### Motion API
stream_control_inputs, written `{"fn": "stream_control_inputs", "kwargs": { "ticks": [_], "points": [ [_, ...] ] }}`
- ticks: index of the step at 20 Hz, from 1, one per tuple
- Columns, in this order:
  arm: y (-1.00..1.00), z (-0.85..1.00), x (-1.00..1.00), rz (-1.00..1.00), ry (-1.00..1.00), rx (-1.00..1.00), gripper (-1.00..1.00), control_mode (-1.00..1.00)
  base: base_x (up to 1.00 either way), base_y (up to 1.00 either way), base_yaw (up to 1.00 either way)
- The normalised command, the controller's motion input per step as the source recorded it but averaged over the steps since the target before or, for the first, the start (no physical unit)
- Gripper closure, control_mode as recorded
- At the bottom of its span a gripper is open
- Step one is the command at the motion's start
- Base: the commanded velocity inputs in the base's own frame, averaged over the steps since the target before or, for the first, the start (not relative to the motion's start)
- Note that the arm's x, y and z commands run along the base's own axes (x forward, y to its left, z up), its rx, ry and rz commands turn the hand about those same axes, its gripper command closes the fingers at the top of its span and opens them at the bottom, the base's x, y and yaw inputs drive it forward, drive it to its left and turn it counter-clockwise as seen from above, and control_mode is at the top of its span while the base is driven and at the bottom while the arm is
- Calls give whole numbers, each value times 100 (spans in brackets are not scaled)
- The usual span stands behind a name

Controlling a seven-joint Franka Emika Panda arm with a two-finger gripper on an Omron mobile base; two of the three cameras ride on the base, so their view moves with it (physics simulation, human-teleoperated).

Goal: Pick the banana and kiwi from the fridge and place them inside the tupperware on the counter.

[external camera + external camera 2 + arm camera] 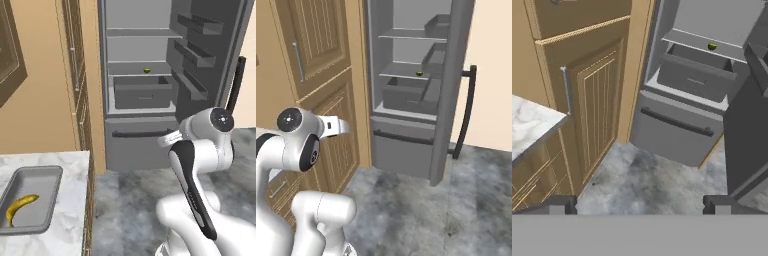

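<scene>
**Banana in the tupperware, kiwi on the fridge shelf**

The banana lies inside the tupperware, toward its left side, curved and resting on the tray's floor. The tupperware sits on the marbled bench at the near left of the scene, close to the bench's right edge.

The kiwi sits far off in the fridge, on a grey shelf just above the dark drawer, toward the shelf's right half. From my hand camera I see it as a small green dot behind the drawer's back edge. The fridge door stands swung open to the right, its inner bins facing the shelves.

My fingers are spread wide apart with nothing between them, hanging over the grey stone floor in front of the fridge, well apart from both fruits. Tan cupboard doors stand to the left, between the bench and the fridge.
</scene>
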Motion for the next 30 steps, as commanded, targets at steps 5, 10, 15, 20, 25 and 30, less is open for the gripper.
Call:
{"fn": "stream_control_inputs", "kwargs": {
  "ticks": [5,10,15,20,25,30],
  "points": [
    [0,0,0,0,0,0,-100,100,31,58,-43],
    [0,0,0,0,0,0,-100,100,37,22,-34],
    [0,0,0,0,0,0,-100,100,65,20,-13],
    [0,0,0,0,0,0,-100,100,80,35,-5],
    [0,0,0,0,0,0,-100,100,75,26,-3],
    [0,0,0,0,0,0,-100,100,73,14,-1]
  ]
}}
